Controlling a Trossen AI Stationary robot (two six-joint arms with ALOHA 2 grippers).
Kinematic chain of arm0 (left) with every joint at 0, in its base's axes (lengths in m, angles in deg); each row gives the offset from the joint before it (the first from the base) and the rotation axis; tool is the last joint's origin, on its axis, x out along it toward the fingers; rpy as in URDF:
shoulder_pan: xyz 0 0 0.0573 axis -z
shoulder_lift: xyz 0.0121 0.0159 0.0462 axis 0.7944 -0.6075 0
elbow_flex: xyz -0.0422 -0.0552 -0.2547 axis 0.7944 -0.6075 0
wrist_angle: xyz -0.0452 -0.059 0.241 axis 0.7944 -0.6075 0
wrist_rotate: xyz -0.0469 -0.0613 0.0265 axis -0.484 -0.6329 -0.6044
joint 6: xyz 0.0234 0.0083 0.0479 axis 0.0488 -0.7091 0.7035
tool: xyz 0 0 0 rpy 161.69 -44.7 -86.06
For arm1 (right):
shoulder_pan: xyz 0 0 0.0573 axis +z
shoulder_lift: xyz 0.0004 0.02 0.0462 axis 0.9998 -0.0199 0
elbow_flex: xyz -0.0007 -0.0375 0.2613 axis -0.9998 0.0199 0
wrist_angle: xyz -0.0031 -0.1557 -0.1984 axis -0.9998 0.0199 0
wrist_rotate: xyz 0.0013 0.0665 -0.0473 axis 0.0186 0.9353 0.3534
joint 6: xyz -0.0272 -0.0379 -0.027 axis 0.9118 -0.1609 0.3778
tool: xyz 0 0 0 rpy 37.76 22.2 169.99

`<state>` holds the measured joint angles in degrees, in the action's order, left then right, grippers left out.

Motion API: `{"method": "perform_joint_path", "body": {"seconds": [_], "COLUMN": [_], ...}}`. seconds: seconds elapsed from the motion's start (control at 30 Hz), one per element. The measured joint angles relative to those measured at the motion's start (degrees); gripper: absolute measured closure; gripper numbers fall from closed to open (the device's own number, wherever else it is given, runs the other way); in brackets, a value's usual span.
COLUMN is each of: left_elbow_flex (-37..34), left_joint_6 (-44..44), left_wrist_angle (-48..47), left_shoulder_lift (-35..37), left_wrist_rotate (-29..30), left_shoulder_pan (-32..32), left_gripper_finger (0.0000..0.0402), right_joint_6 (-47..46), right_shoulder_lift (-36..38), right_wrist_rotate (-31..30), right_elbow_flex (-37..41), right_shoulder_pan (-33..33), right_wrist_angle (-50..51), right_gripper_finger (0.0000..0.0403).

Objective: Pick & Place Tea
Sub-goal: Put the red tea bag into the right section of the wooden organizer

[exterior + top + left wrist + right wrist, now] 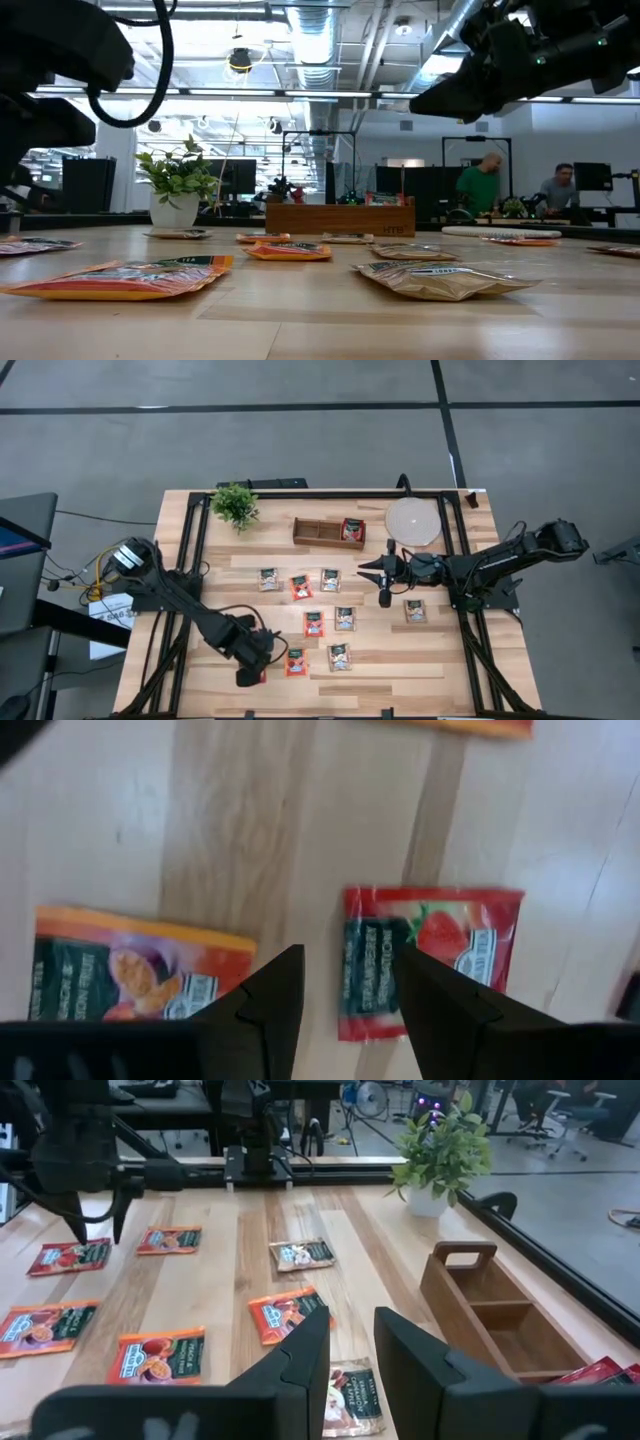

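From above, you see tea sachets (314, 623) scattered mid-table, one in the wooden tray (328, 532). Left gripper (250, 677) hangs spread over a red strawberry sachet (430, 960). Right gripper (350, 1345), empty and parted, faces across the table.

Sachets (314, 623) scattered — bare table (400, 655) between

From my station I can read little. In the left wrist view, the red sachet (430, 960) with a strawberry picture carries sideways print that looks like "STRAWBERRY". The orange sachet (130, 975) beside it has lettering too blurred to read. Nothing else is legible.
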<state>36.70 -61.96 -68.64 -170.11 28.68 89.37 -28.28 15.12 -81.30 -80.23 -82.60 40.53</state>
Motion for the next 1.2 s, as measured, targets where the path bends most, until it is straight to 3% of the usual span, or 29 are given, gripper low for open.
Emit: {"method": "perform_joint_path", "body": {"seconds": [0.33,0.9,1.2], "left_elbow_flex": [0.7,1.0,2.4], "left_joint_6": [2.3,2.6,4.1], "left_wrist_angle": [-1.1,-0.1,0.1], "left_shoulder_lift": [-1.1,-7.0,-6.8], "left_wrist_rotate": [5.4,3.5,8.5], "left_shoulder_pan": [0.3,0.3,0.4], "left_gripper_finger": [0.0255,0.0255,0.0255], "right_joint_6": [0.0,-0.1,-1.1], "right_shoulder_lift": [0.0,0.0,0.0], "right_wrist_rotate": [0.0,0.1,0.1], "right_elbow_flex": [0.0,0.0,0.0], "right_shoulder_pan": [0.0,0.1,0.1], "right_wrist_angle": [0.3,0.2,-0.1], "right_gripper_finger": [0.0327,0.0327,0.0327]}}
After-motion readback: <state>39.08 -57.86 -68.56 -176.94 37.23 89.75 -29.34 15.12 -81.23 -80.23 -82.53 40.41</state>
